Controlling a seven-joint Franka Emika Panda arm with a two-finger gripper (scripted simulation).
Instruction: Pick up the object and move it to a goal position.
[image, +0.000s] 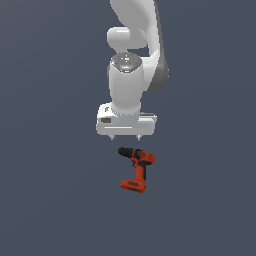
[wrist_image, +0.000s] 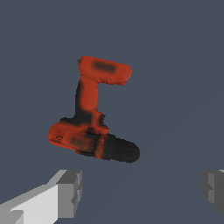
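My gripper (image: 126, 137) hangs with fingers spread wide and nothing between them; in the wrist view the two grey fingertips (wrist_image: 70, 192) sit far apart at the frame's corners, with bare surface in the gap. The drill (image: 136, 168) lies flat on the dark surface, just beyond my fingertips in the exterior view, not touching them. Its black chuck (image: 123, 151) points toward the exterior view's left and is the part nearest me; the handle runs away from me to the flat battery base (image: 133, 185), the farthest part. By my reading the task is barely begun: no grasp, no lift, no transport. All of it is left, namely to centre over the body, descend, close and carry. No goal marker shows in either view, so I cannot say where the carry ends. The wrist view puts the drill off the midline between my fingers, so I judge a short shift over the motor housing (wrist_image: 74, 140) or handle (wrist_image: 89, 98) is needed before descending. The handle looks the narrower section and the likelier fit between my fingers. Room is generous: the surface (image: 50, 200) around the drill shows no other objects, no walls and no edge in frame, so approach and lift look unobstructed on every side.
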